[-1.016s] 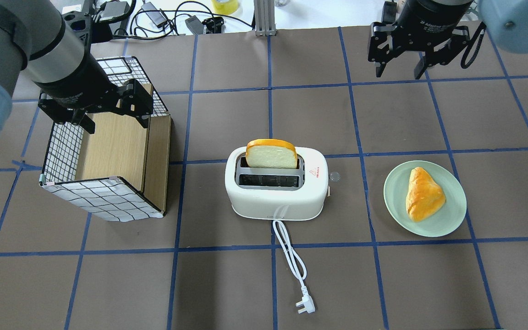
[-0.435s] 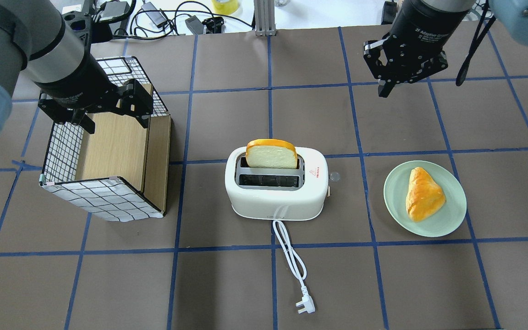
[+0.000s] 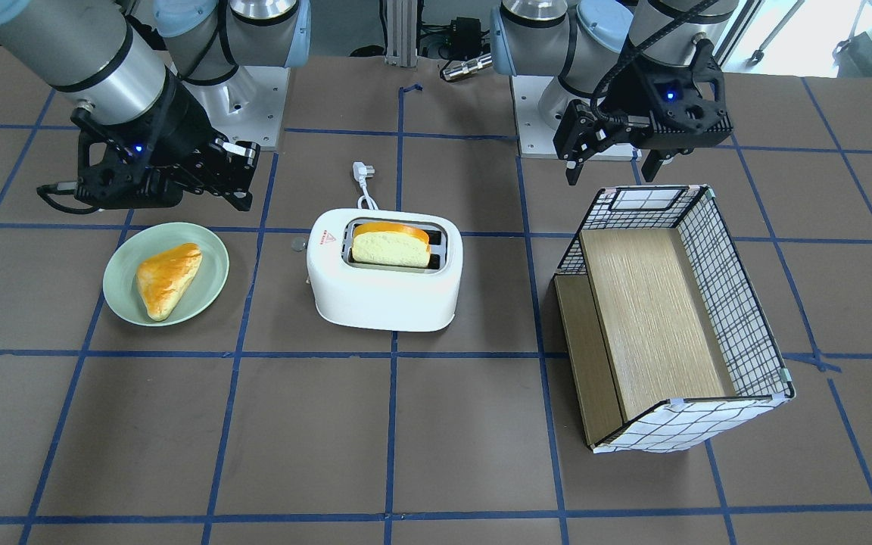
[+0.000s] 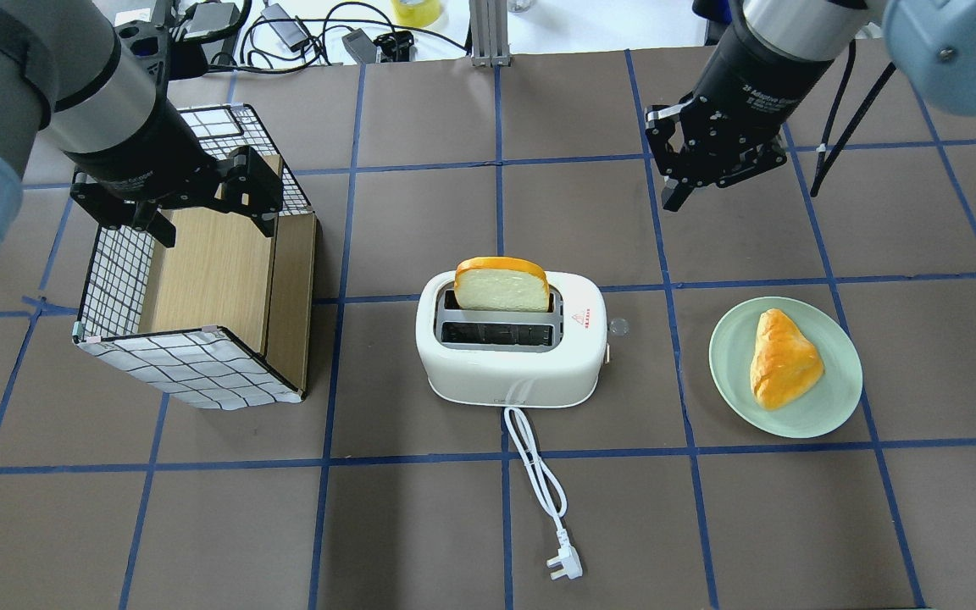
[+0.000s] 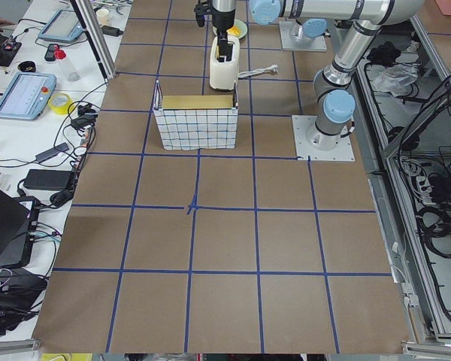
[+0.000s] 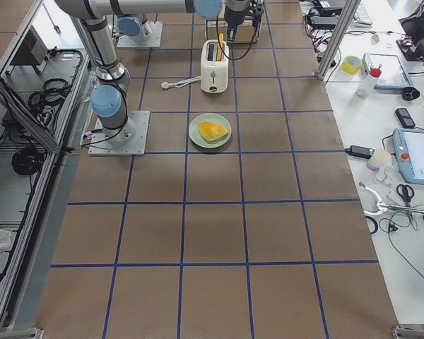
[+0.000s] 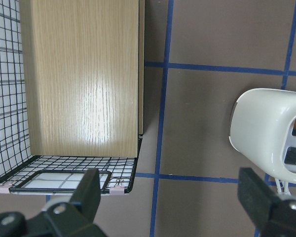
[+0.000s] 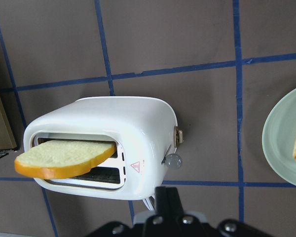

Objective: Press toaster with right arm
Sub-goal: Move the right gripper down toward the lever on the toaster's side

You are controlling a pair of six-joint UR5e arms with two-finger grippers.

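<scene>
Right gripper (image 4: 676, 196), fingers pressed together, is hanging over the table beyond the toaster (image 4: 509, 364), well apart from it and off toward the plate's side. You're watching the approach step, I'd say: nothing is touching the toaster yet. It is sitting mid-table between the basket (image 4: 200, 373) and the plate (image 4: 835, 407), cord trailing toward the robot.

The slice (image 4: 502, 288) is riding high out of the far slot, so the lever (image 4: 619, 324) (that small clear knob on the end facing the plate) is looking unpressed. From the wrist camera you're getting the knob (image 8: 173, 159) just ahead of the closed fingers (image 8: 167, 197). The next move is probably asking for those fingertips to line up right above the knob, then push straight down. A miss to the side could nudge the light toaster instead.

Containers now. The near slot is showing only bare grille. The plate is carrying one golden pastry (image 4: 783, 358). The basket is lying tipped on its side, wooden floor facing the toaster, with no item showing inside. The left gripper (image 4: 213, 224) is hovering over its far end, fingers spread wide.
</scene>
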